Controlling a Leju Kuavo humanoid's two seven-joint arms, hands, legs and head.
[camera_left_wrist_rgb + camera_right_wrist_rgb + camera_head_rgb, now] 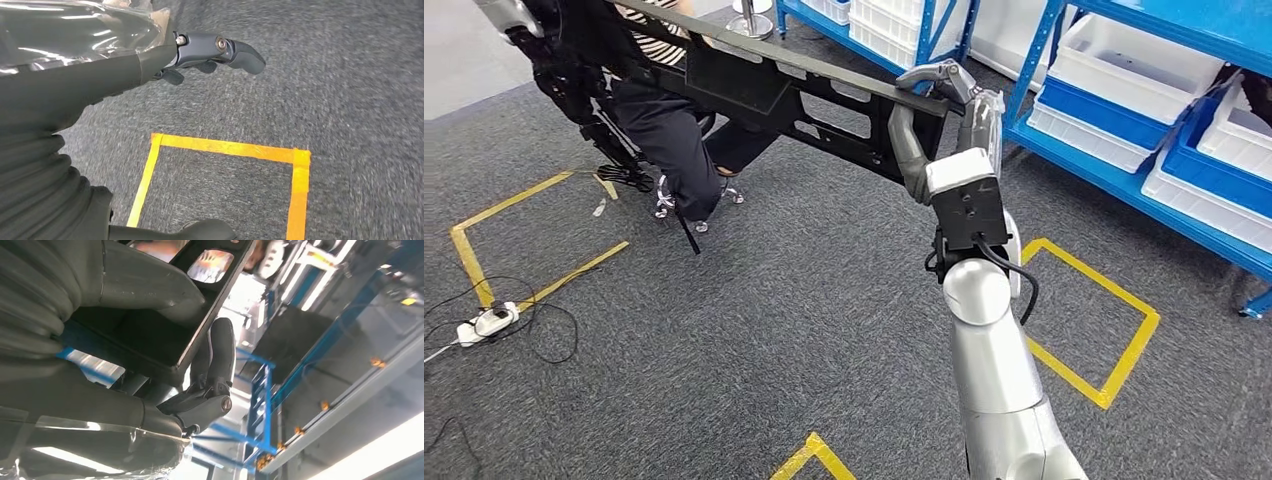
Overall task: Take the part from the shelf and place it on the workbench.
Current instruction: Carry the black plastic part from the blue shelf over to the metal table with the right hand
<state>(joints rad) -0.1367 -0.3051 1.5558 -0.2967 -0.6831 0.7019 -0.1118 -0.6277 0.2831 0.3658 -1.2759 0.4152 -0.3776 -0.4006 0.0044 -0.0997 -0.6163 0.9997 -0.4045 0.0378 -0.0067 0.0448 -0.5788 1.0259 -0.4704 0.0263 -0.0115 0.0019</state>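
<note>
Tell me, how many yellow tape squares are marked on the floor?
3: one at the left beside the power strip, one at the right near the blue shelves, and one cut off at the bottom edge. Others may lie out of view.

part (764, 90) ahead, left of shelf (1124, 100) | right robot hand (944, 85) at part's right end

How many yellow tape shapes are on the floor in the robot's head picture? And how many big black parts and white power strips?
Yellow tape shapes: 3
Black part: 1
White power strip: 1
Total: 5
</note>
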